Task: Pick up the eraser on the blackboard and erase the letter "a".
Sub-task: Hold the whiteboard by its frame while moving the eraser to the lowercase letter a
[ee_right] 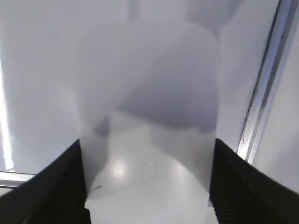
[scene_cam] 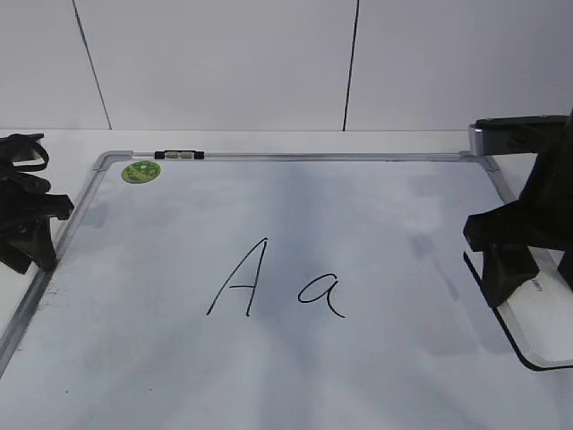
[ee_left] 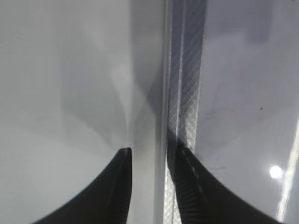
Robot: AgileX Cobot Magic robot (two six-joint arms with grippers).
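The blackboard (scene_cam: 376, 215) is a white board with a silver frame, lying flat. The small letter "a" (scene_cam: 322, 292) is written near its middle, right of a taller capital "A" (scene_cam: 240, 279). The white eraser (scene_cam: 548, 315) lies at the board's right edge; in the right wrist view the eraser (ee_right: 149, 93) shows its faint grey logo. My right gripper (scene_cam: 501, 269) (ee_right: 147, 142) has both fingers against the eraser's sides. My left gripper (scene_cam: 31, 253) (ee_left: 152, 149) is open and empty, its fingers either side of the board's left frame (ee_left: 184, 93).
A round green sticker (scene_cam: 141, 171) and a black-and-clear clip (scene_cam: 179, 155) sit at the board's far left corner. A white wall stands behind the table. The board's right frame (ee_right: 264, 93) runs just beside the eraser.
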